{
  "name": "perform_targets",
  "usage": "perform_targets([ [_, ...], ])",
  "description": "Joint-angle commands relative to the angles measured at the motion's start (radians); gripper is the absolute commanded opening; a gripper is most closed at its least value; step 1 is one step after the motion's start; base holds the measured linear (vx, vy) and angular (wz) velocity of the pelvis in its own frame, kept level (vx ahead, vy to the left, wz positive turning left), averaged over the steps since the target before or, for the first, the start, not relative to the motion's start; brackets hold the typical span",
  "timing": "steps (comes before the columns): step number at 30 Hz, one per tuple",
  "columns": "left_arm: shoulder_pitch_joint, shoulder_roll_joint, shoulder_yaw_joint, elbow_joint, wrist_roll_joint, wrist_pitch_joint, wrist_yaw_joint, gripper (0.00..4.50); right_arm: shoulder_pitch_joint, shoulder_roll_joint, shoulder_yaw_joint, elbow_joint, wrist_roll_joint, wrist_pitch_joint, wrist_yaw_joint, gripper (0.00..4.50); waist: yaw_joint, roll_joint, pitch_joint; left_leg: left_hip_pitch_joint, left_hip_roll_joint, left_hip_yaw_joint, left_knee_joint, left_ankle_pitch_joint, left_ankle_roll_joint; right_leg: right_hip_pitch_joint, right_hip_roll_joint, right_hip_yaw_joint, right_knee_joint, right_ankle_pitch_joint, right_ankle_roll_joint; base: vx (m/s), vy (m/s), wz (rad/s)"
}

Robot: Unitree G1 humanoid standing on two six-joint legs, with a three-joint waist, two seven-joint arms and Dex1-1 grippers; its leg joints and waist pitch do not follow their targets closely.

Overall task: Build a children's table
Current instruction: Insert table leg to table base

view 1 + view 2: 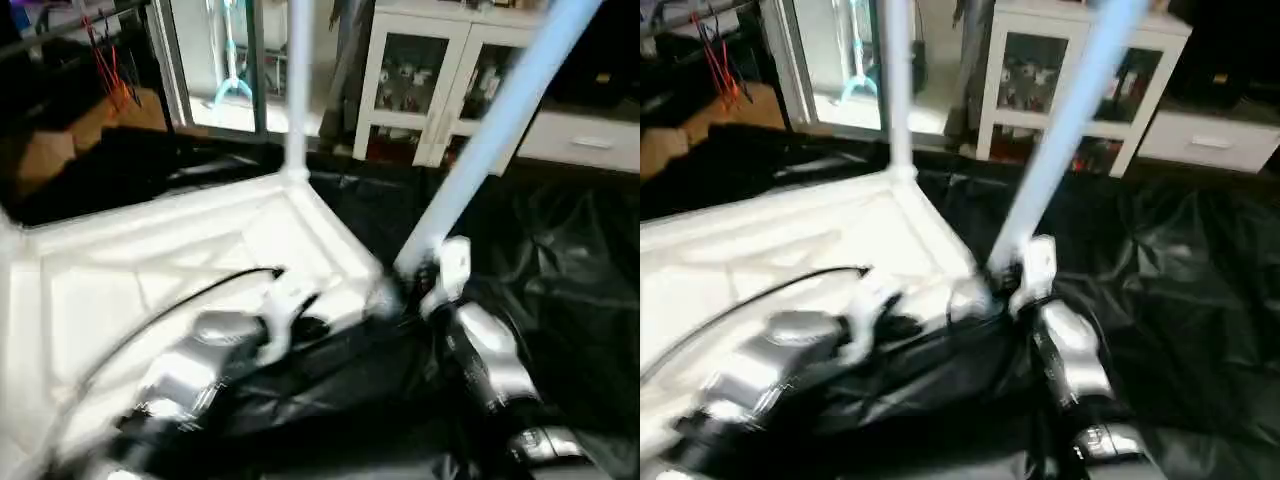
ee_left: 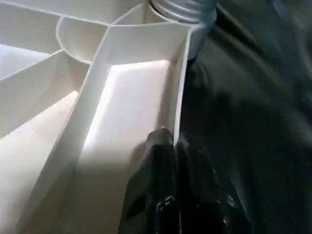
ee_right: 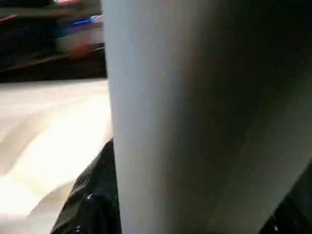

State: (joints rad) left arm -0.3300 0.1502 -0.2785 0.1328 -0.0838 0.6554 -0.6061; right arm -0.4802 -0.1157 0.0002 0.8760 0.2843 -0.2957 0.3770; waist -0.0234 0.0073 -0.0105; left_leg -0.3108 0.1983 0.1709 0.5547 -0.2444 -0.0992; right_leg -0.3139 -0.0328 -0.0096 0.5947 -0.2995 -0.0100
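The white plastic rectangular tabletop (image 1: 150, 260) lay underside up on black plastic sheeting (image 1: 560, 260), one white tapered tubular leg (image 1: 296, 90) already upright in its far corner. The right end effector (image 1: 430, 275) gripped a second white leg (image 1: 500, 120) near its foot, leaning over the near corner socket (image 2: 83, 41). The left end effector (image 2: 170, 146), fingers pinched together, clamped the tabletop's rim. Seating looked like the step underway; next the leg would need straightening. The socket joint itself was blurred and partly hidden.

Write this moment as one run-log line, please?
left gripper: shut on tabletop rim | right gripper: holding tilted leg at corner socket | far leg: upright
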Motion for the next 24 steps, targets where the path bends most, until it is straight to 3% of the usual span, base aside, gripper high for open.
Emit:
perform_targets([
  [1, -0.033, -0.116, 0.205, 0.122, -0.039, -0.097, 0.328, 0.0, 0.069, 0.028, -0.037, 0.249, -0.007, 0.182, -0.259, 1.93, 0.002, -0.004, 0.034, -0.011, 0.033, -0.015, -0.076, -0.274, 0.002, -0.031, -0.084, 0.045, -0.097, -0.167, -0.155, 0.0, 0.0, 0.0],
  [3, -0.066, -0.198, 0.264, 0.168, -0.066, -0.153, 0.441, 0.0, 0.038, 0.057, -0.058, 0.274, 0.005, 0.171, -0.363, 1.93, 0.011, 0.0, 0.031, -0.004, 0.032, -0.01, -0.072, -0.255, 0.019, -0.038, -0.085, 0.047, -0.101, -0.167, -0.149, 0.0, 0.0, 0.0],
  [4, -0.084, -0.239, 0.289, 0.189, -0.083, -0.17, 0.488, 0.0, 0.022, 0.078, -0.076, 0.285, 0.023, 0.175, -0.41, 1.93, 0.015, -0.002, 0.028, -0.006, 0.034, -0.01, -0.07, -0.236, 0.024, -0.033, -0.085, 0.047, -0.1, -0.134, -0.149, 0.0, 0.0, 0.0],
  [5, -0.098, -0.274, 0.311, 0.205, -0.094, -0.183, 0.535, 0.0, 0.009, 0.095, -0.087, 0.291, 0.03, 0.178, -0.449, 1.93, 0.026, 0.005, 0.027, -0.016, 0.034, -0.012, -0.07, -0.207, 0.024, -0.028, -0.083, 0.046, -0.092, -0.053, -0.149, 0.0, 0.0, 0.0],
  [6, -0.098, -0.274, 0.311, 0.205, -0.094, -0.183, 0.535, 0.0, 0.009, 0.095, -0.087, 0.291, 0.03, 0.178, -0.449, 1.93, 0.015, 0.006, 0.025, -0.026, 0.033, -0.011, -0.069, -0.193, 0.024, -0.02, -0.078, 0.044, -0.085, 0.009, -0.149, 0.0, 0.0, 0.0],
  [7, -0.105, -0.291, 0.314, 0.211, -0.096, -0.188, 0.549, 0.0, 0.001, 0.103, -0.083, 0.29, 0.019, 0.174, -0.459, 1.93, 0.014, 0.006, 0.023, -0.039, 0.036, -0.025, -0.072, -0.123, 0.025, 0.0, -0.086, 0.035, -0.077, 0.133, -0.128, 0.0, 0.0, 0.0],
  [8, -0.109, -0.3, 0.305, 0.208, -0.091, -0.181, 0.529, 0.0, -0.011, 0.111, -0.071, 0.285, -0.01, 0.166, -0.452, 1.93, 0.01, 0.009, 0.023, -0.038, 0.036, -0.027, -0.069, -0.102, 0.026, -0.002, -0.084, 0.035, -0.072, 0.191, -0.119, 0.0, 0.0, 0.0],
  [9, -0.111, -0.303, 0.286, 0.199, -0.085, -0.166, 0.485, 0.0, -0.025, 0.119, -0.054, 0.278, -0.045, 0.157, -0.43, 1.93, 0.002, 0.007, 0.02, -0.03, 0.042, -0.029, -0.066, -0.073, -0.002, -0.002, -0.08, 0.029, -0.063, 0.308, -0.106, 0.0, 0.0, 0.0],
  [11, -0.103, -0.286, 0.264, 0.186, -0.084, -0.153, 0.421, 0.0, -0.03, 0.123, -0.053, 0.273, -0.053, 0.147, -0.397, 1.93, 0.001, 0.001, 0.014, -0.022, 0.042, -0.026, -0.062, -0.065, -0.015, -0.001, -0.078, 0.029, -0.059, 0.361, -0.105, 0.0, 0.0, 0.0],
  [12, -0.088, -0.26, 0.243, 0.167, -0.088, -0.143, 0.349, 0.0, -0.031, 0.127, -0.064, 0.265, -0.042, 0.135, -0.356, 1.93, 0.001, -0.004, 0.012, -0.032, 0.036, -0.026, -0.059, -0.028, -0.013, 0.009, -0.076, 0.029, -0.053, 0.427, -0.096, 0.0, 0.0, 0.0],
  [13, -0.079, -0.233, 0.227, 0.156, -0.093, -0.141, 0.303, 0.0, -0.033, 0.128, -0.073, 0.265, -0.03, 0.136, -0.328, 1.93, 0.004, -0.003, 0.011, -0.031, 0.034, -0.025, -0.057, -0.022, -0.01, 0.006, -0.077, 0.03, -0.052, 0.47, -0.082, 0.0, 0.0, 0.0],
  [16, -0.04, -0.118, 0.154, 0.116, -0.111, -0.139, 0.18, 0.0, -0.02, 0.102, -0.071, 0.25, -0.016, 0.155, -0.243, 1.93, -0.002, -0.005, 0.014, -0.025, 0.039, -0.023, -0.063, -0.091, -0.028, 0.002, -0.078, 0.028, -0.057, 0.419, -0.081, 0.0, 0.0, 0.0],
  [20, 0.03, 0.025, 0.058, 0.01, -0.146, -0.088, -0.025, 0.0, 0.012, 0.054, -0.057, 0.218, -0.024, 0.172, -0.171, 1.93, 0.002, -0.005, 0.017, -0.02, 0.043, -0.02, -0.066, -0.1, -0.041, -0.002, -0.074, 0.031, -0.059, 0.367, -0.081, 0.0, 0.0, 0.0],
  [22, 0.077, 0.092, 0.08, -0.125, -0.252, -0.008, -0.154, 0.0, 0.035, 0.011, -0.071, 0.194, -0.033, 0.18, -0.116, 1.93, 0.004, -0.004, 0.015, -0.022, 0.042, -0.018, -0.065, -0.042, -0.063, 0.004, -0.071, 0.031, -0.051, 0.434, -0.095, 0.0, 0.0, 0.0],
  [24, 0.078, 0.099, 0.098, -0.155, -0.273, 0.014, -0.166, 0.0, 0.041, 0.0, -0.077, 0.187, -0.034, 0.18, -0.102, 1.93, 0.003, -0.006, 0.016, -0.019, 0.041, -0.016, -0.064, -0.027, -0.076, 0.002, -0.066, 0.028, -0.048, 0.47, -0.098, 0.0, 0.0, 0.0],
])
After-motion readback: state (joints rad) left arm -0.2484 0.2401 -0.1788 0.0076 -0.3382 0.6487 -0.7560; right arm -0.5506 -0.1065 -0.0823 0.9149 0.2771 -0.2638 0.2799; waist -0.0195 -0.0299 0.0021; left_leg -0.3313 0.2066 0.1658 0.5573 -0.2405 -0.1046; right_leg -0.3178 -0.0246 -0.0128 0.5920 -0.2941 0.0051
